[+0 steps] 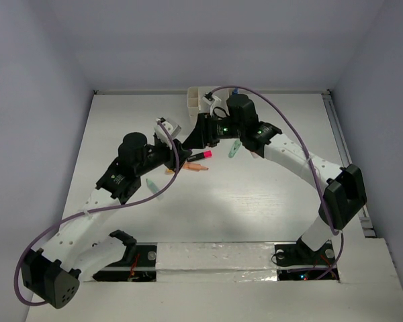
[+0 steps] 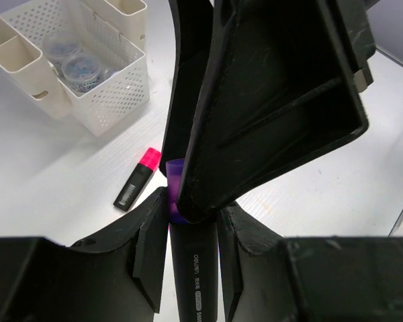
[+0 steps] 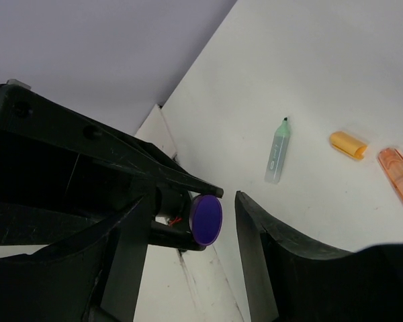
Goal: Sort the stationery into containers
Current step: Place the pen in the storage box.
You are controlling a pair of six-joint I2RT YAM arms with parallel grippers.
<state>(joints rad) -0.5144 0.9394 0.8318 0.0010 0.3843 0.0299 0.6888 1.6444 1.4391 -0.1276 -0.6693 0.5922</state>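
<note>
My left gripper (image 2: 191, 204) is shut on a black marker (image 2: 195, 275) with a purple cap (image 3: 207, 219) and holds it above the table. My right gripper (image 3: 196, 201) is open, its fingers on either side of the cap end, with a gap on one side. The two grippers meet in the top view, left (image 1: 180, 150) and right (image 1: 192, 141). The white organizer (image 2: 114, 100) stands at the back, with two round tubs (image 2: 74, 59) in its middle compartment. A pink-black marker (image 2: 138, 179) lies on the table below the grippers.
A mint green marker (image 3: 277, 153), an orange cap (image 3: 348, 144) and a peach marker (image 3: 397, 171) lie on the table under the left arm. Another mint green item (image 1: 234, 149) lies right of the grippers. The organizer (image 1: 197, 100) sits by the back wall.
</note>
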